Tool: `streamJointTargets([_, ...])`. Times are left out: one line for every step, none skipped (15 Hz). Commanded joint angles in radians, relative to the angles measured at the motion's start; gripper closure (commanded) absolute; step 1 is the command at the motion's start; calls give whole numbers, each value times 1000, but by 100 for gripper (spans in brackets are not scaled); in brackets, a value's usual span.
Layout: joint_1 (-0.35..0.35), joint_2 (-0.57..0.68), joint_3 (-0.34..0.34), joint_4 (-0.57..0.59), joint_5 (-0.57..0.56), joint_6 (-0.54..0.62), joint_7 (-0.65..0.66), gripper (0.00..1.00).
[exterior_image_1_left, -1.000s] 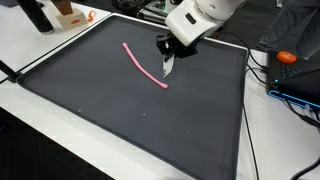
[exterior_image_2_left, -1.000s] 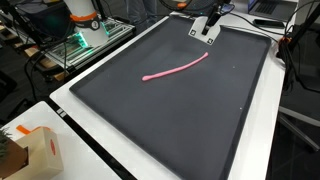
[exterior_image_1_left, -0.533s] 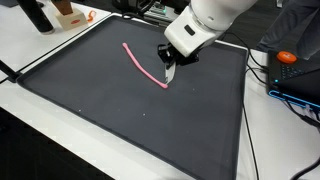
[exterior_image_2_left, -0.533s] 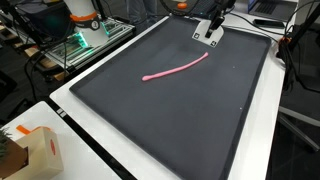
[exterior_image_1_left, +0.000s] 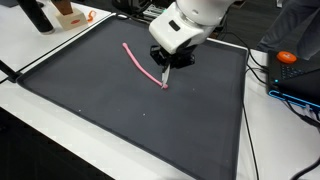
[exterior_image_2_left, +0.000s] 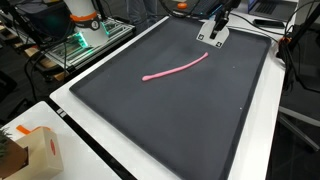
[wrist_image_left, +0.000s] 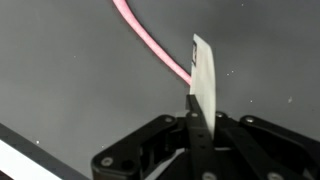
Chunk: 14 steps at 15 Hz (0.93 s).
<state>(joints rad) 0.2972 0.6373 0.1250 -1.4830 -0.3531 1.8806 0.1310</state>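
A long thin pink strip (exterior_image_1_left: 140, 62) lies on a black mat (exterior_image_1_left: 120, 110); it shows in both exterior views (exterior_image_2_left: 180, 68). My gripper (exterior_image_1_left: 165, 73) is closed on a thin, flat whitish blade-like tool, pointing down just above the strip's near end. In the other exterior view the gripper (exterior_image_2_left: 213, 38) hangs at the mat's far edge. In the wrist view the tool sits right beside the strip (wrist_image_left: 148, 38), whose end passes behind it. I cannot tell whether the two touch.
An orange object (exterior_image_1_left: 287, 57) and cables lie beside the mat. A dark bottle (exterior_image_1_left: 38, 15) and an orange-brown block (exterior_image_1_left: 70, 14) stand at a far corner. A cardboard box (exterior_image_2_left: 30, 150) sits on the white table; a green-lit device (exterior_image_2_left: 80, 42) stands behind.
My gripper has moved slightly sideways, staying near the strip's end. The strip has not moved.
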Motion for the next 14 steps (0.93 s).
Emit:
streamJointTargets([-16, -15, -20, -13, 49, 38, 10, 99])
streamJointTargets([-23, -21, -24, -20, 60, 48, 11, 99])
streamJointTargets([-26, -27, -32, -27, 62, 52, 15, 99])
streamJointTargets([-29, -39, -40, -39, 59, 63, 20, 99])
streamJointTargets([-38, -51, -45, -51, 66, 72, 26, 99])
streamJointTargets([-47, -61, -48, -61, 74, 81, 28, 99])
streamJointTargets([-58, -74, -50, -74, 88, 90, 33, 99])
streamJointTargets([-68, -87, -54, -89, 102, 104, 41, 99])
streamJointTargets([-78, -101, -57, -106, 114, 117, 45, 99])
streamJointTargets([-91, -117, -58, -123, 134, 122, 48, 99])
streamJointTargets([-100, -132, -62, -141, 146, 131, 54, 99])
streamJointTargets([-112, -151, -63, -166, 164, 138, 56, 99])
streamJointTargets([-121, -166, -66, -188, 175, 148, 60, 99])
streamJointTargets([-131, -182, -68, -212, 187, 154, 62, 99])
